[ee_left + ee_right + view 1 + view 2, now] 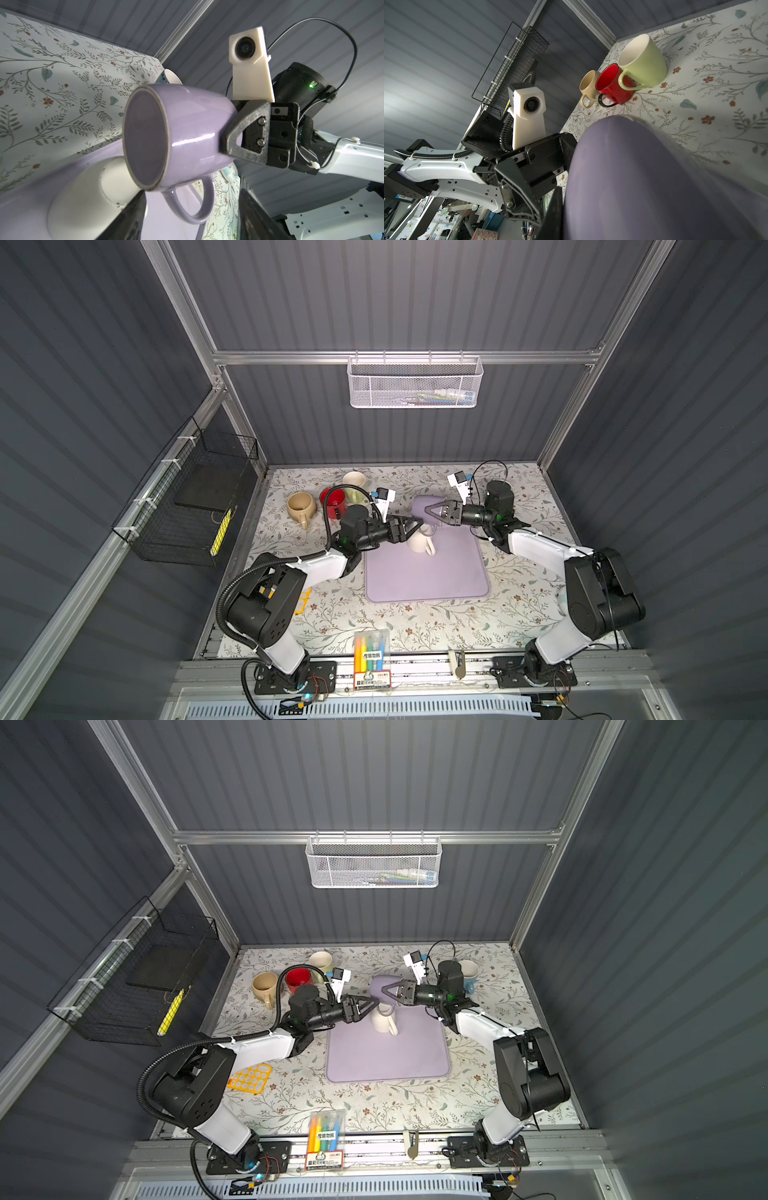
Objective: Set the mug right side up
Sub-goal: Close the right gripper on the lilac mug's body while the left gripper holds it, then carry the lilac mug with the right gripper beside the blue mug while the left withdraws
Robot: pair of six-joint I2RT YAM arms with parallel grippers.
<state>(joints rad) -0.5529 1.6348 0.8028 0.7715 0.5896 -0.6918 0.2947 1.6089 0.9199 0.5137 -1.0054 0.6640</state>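
Gripping the glossy lilac ceramic mug at its mouth end with the right tool, sideways in the air above the lilac square mat and a white ceramic mug. Holding the left tool spread wide beside the base.

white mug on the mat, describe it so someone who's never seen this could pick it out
Find the lilac mat in the middle of the flowered table. Near its far edge stands a white mug, mouth down. It is the only mug resting on the mat; the lilac mug next to it is held off the table, gripped in the jaws of the right gripper.
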